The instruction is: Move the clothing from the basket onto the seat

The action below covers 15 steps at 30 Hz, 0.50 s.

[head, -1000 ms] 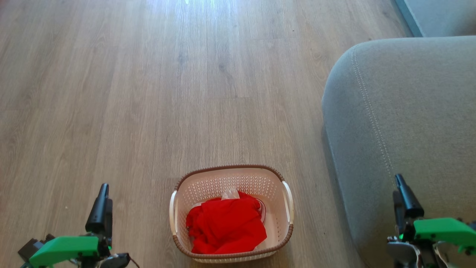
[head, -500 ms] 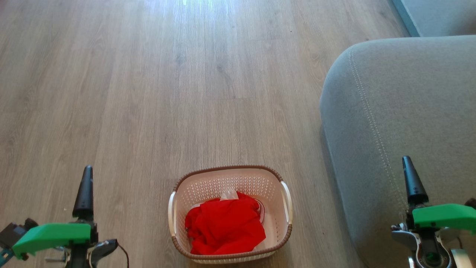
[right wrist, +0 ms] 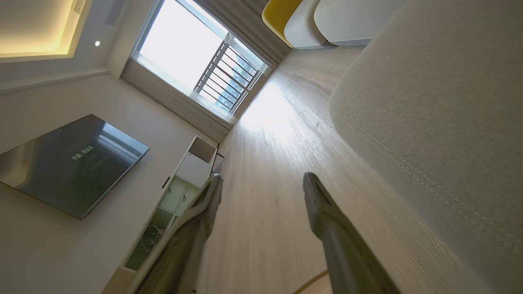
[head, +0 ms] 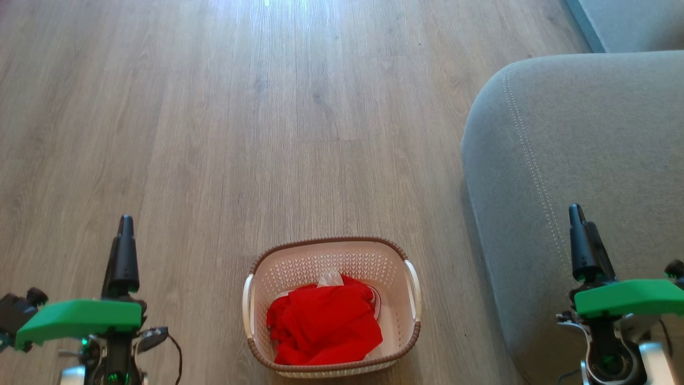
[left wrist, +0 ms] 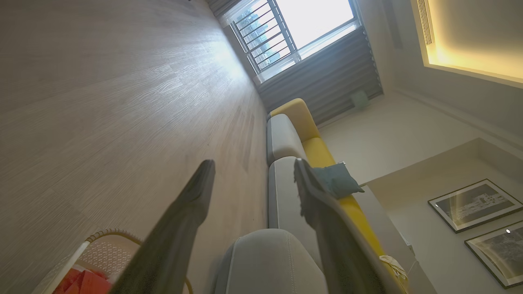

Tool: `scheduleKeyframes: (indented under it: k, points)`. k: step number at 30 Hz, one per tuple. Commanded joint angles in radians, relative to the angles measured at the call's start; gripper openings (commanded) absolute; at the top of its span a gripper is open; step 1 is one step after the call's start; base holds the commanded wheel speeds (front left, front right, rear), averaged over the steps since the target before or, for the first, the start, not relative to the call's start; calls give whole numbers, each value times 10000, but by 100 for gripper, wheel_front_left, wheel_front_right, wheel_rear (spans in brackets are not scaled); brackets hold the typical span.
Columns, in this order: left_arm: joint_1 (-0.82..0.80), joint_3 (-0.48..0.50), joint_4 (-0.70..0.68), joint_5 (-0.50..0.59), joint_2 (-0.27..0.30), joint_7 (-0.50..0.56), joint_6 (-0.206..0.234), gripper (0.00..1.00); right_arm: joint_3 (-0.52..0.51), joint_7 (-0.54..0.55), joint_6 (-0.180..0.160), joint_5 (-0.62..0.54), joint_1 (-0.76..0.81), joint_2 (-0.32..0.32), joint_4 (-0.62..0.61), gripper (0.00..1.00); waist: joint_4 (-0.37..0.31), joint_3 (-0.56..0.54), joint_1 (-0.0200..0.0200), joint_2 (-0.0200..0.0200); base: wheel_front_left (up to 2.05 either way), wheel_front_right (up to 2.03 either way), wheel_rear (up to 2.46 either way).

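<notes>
In the basket [head: 326,263] lies red clothing [head: 323,326] — television [right wrist: 69,171] writing unreadable.

— Where's the basket [head: 327,263]?
— On the floor [head: 214,133], left of the seat [head: 588,160], near it but apart.
— And the clothing [head: 323,323]?
— In the basket, heaped toward its near end.
— The arms?
— The left gripper [head: 126,224] is well left of the basket. The right gripper [head: 576,211] is over the seat's edge or just beside it, I can't tell.
</notes>
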Motion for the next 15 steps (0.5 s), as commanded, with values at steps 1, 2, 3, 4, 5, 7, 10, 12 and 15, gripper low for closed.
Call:
scheduleKeyframes:
  k: [1,2,3,4,5,7,10,12,15]
  points:
    - [-607,104,-551,302,97,-142,72,100,138,-149,5,-361,-666,-94,-504,100,4,1,0,0,0,0,0]
    - [-612,71,-652,450,98,-171,130,100,183,-178,5,-536,-680,-95,-554,100,6,4,0,0,0,0,0]
    - [-617,37,-749,601,99,-200,189,100,241,-207,5,-723,-693,-95,-598,100,8,8,0,0,0,0,0]
    - [-627,0,-860,787,100,-229,242,100,301,-237,5,-935,-706,-96,-646,100,9,15,0,0,0,0,0]
    - [-640,-46,-979,1004,101,-258,294,100,349,-266,5,-1128,-722,-97,-693,100,9,24,0,0,0,0,0]
    - [-663,-179,-1203,1403,103,-317,439,100,419,-325,5,-1478,-756,-98,-792,100,11,43,0,0,0,0,0]
    - [-668,-484,-1440,1873,106,-405,581,100,536,-414,5,-1969,-780,-100,-896,100,16,59,0,0,0,0,0]
    - [-669,-673,-1597,2284,108,-463,655,100,652,-474,5,-2298,-778,-102,-898,100,15,56,0,0,0,0,0]
    - [-676,-914,-1800,2831,111,-550,838,100,858,-562,5,-2888,-806,-104,-935,100,10,44,0,0,0,0,0]
